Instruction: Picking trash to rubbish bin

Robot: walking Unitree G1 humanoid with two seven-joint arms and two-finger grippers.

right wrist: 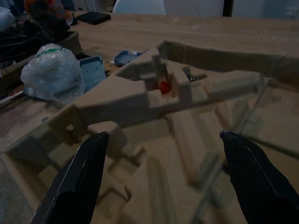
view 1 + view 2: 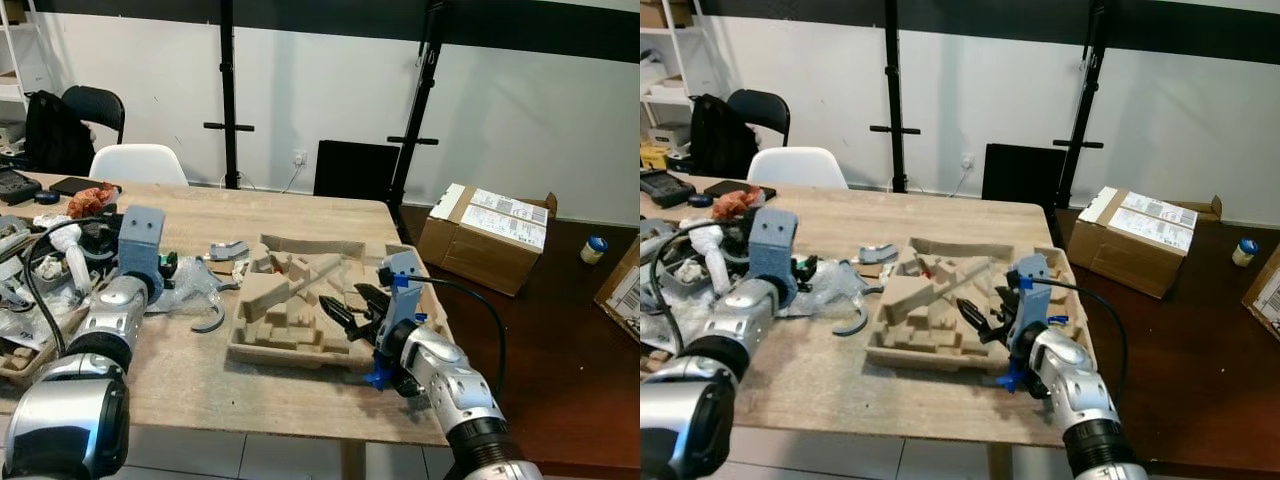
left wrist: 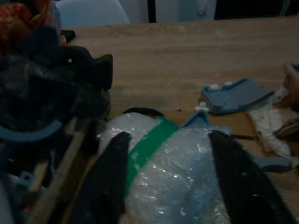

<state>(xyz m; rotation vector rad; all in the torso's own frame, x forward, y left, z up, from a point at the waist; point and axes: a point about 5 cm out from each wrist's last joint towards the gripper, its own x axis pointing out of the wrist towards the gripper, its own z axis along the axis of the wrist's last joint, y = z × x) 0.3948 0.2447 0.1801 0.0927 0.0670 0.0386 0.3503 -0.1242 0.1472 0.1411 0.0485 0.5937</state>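
Left wrist view: your left hand (image 3: 170, 182) is spreading around bubble wrap (image 3: 173, 172); right hand (image 1: 163, 182), spread, is poising over the tray (image 1: 154, 140), readying grasps.

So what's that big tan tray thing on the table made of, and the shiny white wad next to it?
The tan tray looks like moulded paper pulp: matte, fibrous, with pressed ribs and pockets. The white wad appears to be bubble wrap, glossy and crinkled, with a green tape band around it.
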